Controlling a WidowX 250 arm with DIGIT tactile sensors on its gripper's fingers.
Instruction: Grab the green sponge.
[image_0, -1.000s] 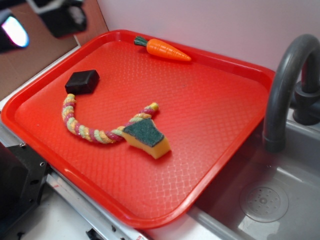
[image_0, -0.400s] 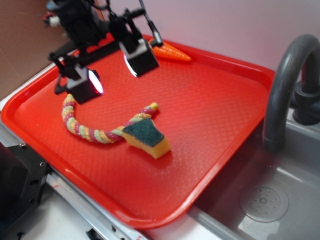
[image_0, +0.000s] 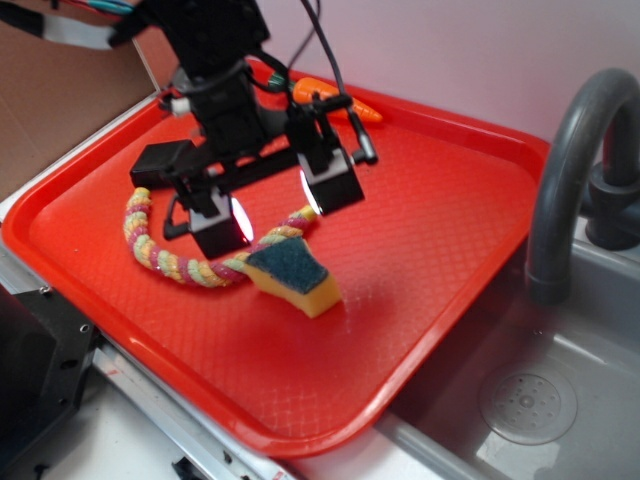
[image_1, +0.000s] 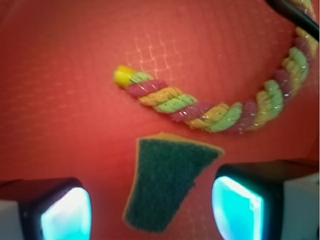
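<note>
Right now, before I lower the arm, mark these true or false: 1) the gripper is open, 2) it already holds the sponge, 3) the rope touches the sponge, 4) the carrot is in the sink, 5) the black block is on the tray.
1) True: the gripper is open above the green sponge.
2) False: the sponge lies on the red tray, ungripped.
3) True: the braided rope meets the sponge's edge.
4) False: the toy carrot is at the tray's far edge.
5) True: the black block sits near the rope's end.
</note>
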